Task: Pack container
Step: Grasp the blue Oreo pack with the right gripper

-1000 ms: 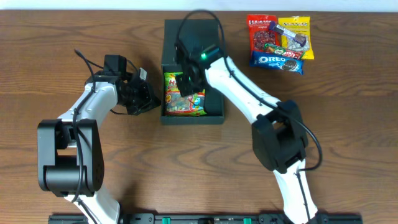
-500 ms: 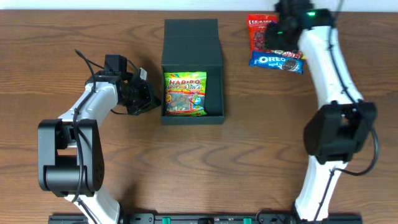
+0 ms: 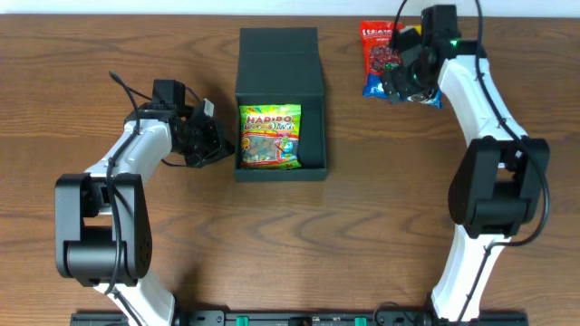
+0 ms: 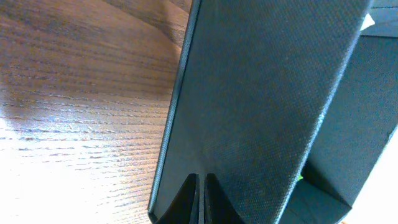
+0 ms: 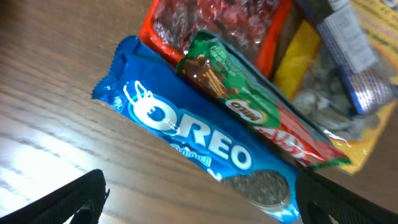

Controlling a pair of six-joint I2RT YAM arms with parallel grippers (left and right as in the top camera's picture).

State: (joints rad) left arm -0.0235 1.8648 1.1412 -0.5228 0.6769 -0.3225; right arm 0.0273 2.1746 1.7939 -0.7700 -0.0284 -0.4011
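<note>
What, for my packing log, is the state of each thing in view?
Container: lid flap open, one bag inside.
Haribo bag: lying flat in the container.
Oreo pack: on the table, outside the container, not gripped.
Milo bar: lying partly on the Oreo pack.
Red packet: on the table, unpacked.
Left gripper: shut, at the container's left wall.
Right gripper: open, over the Oreo pack, holding nothing.

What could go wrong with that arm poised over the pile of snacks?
1. The Oreo packet lies partly under the green Milo bar, so the open right gripper might catch both or push one aside.
2. The Haribo bag already covers much of the container floor, so another packet may sit high and hinder the lid from closing.
</note>
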